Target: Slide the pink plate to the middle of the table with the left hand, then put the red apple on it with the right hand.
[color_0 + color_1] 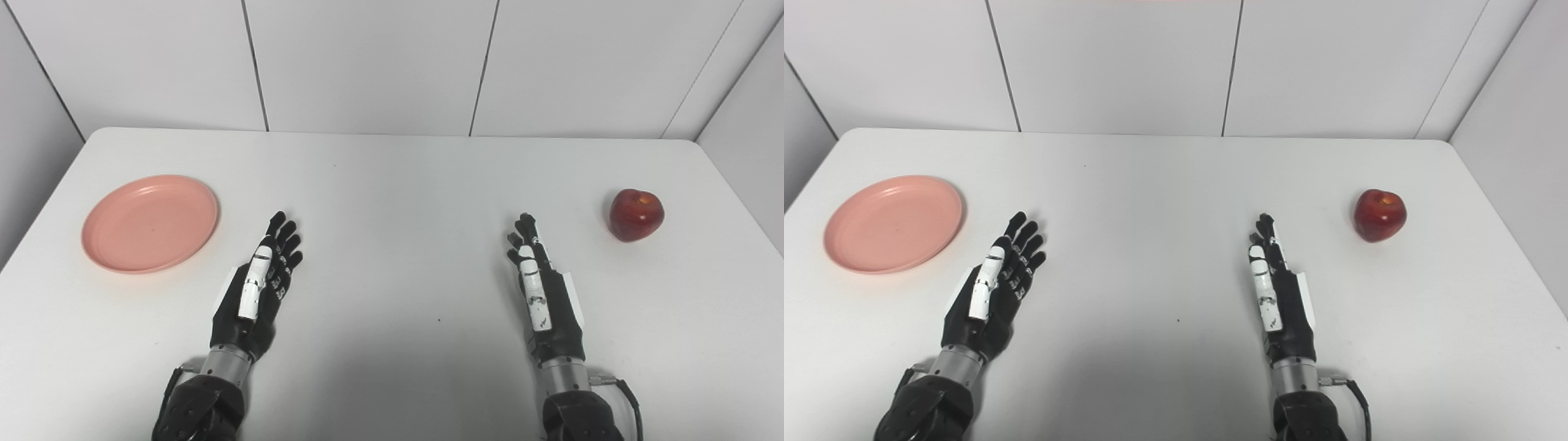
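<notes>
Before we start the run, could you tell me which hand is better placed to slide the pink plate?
The left hand. It lies open just right of the pink plate on the table's left side, while the right hand, also open, sits across the table nearer the red apple.

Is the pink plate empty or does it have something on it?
Empty. The pink plate shows only bare pink surface; the red apple sits far off on the table's right side.
</notes>
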You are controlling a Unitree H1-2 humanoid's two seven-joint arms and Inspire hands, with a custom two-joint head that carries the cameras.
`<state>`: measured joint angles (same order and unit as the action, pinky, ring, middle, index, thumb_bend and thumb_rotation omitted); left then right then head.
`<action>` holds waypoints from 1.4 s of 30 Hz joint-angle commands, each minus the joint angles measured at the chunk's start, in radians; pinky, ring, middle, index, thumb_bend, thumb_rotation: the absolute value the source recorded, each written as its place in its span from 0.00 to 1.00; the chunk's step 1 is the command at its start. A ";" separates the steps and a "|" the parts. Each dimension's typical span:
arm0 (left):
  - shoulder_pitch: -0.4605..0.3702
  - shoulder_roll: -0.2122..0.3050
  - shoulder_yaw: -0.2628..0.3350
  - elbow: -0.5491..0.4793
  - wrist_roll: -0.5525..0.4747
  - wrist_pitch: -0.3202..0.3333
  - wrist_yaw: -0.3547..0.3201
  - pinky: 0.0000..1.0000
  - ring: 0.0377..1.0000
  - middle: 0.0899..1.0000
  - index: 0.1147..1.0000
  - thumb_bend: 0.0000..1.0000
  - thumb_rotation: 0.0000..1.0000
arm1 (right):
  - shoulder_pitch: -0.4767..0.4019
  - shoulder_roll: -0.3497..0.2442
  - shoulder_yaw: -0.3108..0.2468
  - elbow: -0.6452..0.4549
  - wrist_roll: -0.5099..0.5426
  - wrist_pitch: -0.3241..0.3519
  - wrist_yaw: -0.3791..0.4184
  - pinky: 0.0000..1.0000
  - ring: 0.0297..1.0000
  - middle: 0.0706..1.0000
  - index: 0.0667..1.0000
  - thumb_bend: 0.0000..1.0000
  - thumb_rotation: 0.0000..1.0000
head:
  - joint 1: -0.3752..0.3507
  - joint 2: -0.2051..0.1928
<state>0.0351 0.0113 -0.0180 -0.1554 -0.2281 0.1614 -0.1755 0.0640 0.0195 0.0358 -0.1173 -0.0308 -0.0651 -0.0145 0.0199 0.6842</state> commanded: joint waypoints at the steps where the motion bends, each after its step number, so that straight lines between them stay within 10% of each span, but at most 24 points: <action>1: 0.007 -0.014 -0.012 0.004 0.013 -0.044 0.001 1.00 1.00 1.00 0.98 0.35 1.00 | 0.006 -0.021 -0.014 0.062 0.022 -0.080 0.016 0.97 0.96 0.98 0.98 0.28 1.00 | 0.033 -0.008; 16: 0.009 -0.064 -0.060 0.099 0.077 -0.119 0.047 0.98 0.96 0.96 0.94 0.38 1.00 | 0.000 -0.092 -0.031 0.146 0.111 -0.169 0.080 1.00 1.00 1.00 1.00 0.31 1.00 | 0.215 -0.100; 42: -0.013 -0.046 -0.049 0.089 0.063 -0.133 0.044 0.98 0.96 0.97 0.95 0.37 1.00 | 0.002 -0.091 -0.027 0.152 0.125 -0.198 0.099 1.00 0.99 1.00 1.00 0.26 1.00 | 0.225 -0.108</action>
<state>0.0239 -0.0478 -0.0750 -0.0775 -0.1642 0.0444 -0.1263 0.0172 -0.0674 0.0191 -0.0332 0.0963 -0.2366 0.0832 0.2454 0.5752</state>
